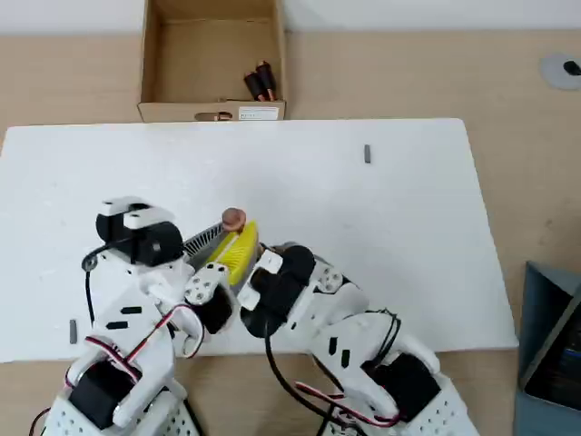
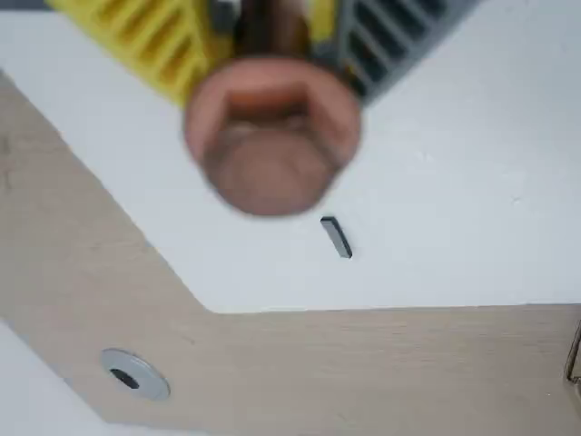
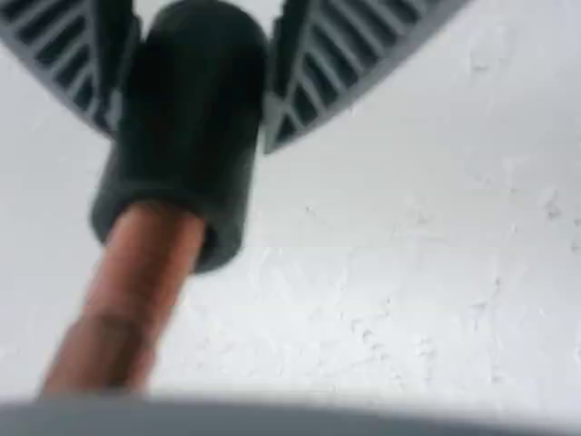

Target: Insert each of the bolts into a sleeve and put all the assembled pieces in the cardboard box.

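Plainly, the bolt sits inside left end effector.

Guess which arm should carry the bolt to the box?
Probably left: the left tool grips the bolt, and the box sits more on its side. The right tool holds the sleeve.

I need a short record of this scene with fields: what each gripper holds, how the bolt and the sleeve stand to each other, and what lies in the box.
left gripper: shut on the bolt, just behind its head
right gripper: shut on the black sleeve
bolt and sleeve: the bolt's shaft enters the sleeve's open end
cardboard box: two assembled pieces inside
white board: small grey piece lying apart
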Tool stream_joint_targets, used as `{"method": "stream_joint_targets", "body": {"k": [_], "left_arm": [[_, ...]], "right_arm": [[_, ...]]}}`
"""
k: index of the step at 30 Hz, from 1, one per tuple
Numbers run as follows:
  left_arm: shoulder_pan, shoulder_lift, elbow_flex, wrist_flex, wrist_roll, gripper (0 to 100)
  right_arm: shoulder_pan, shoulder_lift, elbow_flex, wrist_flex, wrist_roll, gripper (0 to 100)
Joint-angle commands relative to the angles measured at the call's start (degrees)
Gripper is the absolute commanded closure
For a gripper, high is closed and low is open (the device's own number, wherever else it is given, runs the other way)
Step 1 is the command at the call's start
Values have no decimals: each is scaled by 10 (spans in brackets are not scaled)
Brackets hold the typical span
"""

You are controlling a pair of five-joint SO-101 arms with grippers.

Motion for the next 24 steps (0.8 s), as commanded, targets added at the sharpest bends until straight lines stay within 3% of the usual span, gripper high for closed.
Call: {"method": "stream_joint_targets", "body": {"k": [1,17,24], "left_arm": [[2,1,-7,-3,5,998],[-1,1,-11,-6,18,998],[-37,1,-15,-7,51,998]], "right_arm": [[-10,-68,-11,-22,4,990],[-10,-68,-11,-22,5,990],[-10,-68,-14,-22,5,990]]}}
